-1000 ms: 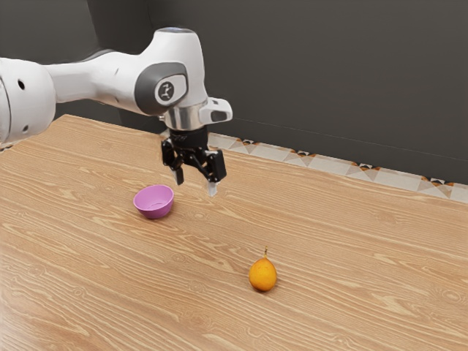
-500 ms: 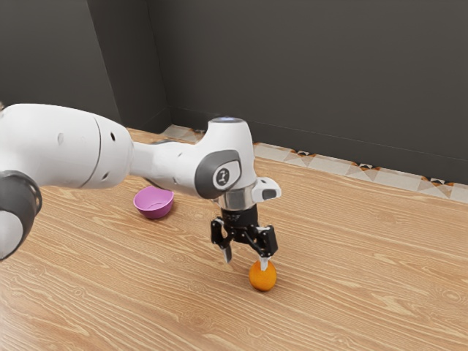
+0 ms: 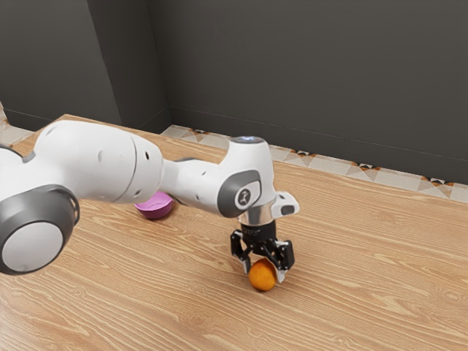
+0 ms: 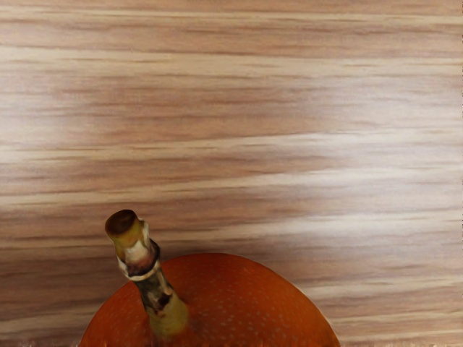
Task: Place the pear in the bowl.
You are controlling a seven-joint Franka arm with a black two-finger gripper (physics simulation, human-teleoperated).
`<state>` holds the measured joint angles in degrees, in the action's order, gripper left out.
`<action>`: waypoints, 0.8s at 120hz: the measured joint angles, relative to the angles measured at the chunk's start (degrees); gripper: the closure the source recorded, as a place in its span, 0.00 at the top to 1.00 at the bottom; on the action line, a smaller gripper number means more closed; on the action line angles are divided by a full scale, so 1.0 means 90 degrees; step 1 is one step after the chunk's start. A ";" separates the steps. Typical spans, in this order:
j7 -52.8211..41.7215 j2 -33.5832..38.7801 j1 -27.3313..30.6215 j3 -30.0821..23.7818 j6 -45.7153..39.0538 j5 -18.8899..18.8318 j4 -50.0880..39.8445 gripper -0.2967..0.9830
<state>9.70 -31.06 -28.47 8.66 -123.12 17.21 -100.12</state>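
One pear | between spread jaws | on table (stem upward)

Arm: glossy white rounded shells, thin seams, small dark holes, dark grey collar around a round white cap. Wrist has a dark grey patch w/ white oval and black logo, bluish spot on top, silvery band, white side knob w/ grey inset. Gripper black, jointed, pale fingertips.
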 joint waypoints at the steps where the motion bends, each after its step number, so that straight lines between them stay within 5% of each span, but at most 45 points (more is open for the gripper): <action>1: 0.0000 0.0001 0.0001 0.0001 0.0000 -0.0001 -0.0002 0.71; 96: 0.0015 0.0025 0.0053 0.0012 0.0003 0.0020 -0.0079 0.53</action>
<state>9.84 -30.83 -28.00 8.77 -123.10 17.39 -100.83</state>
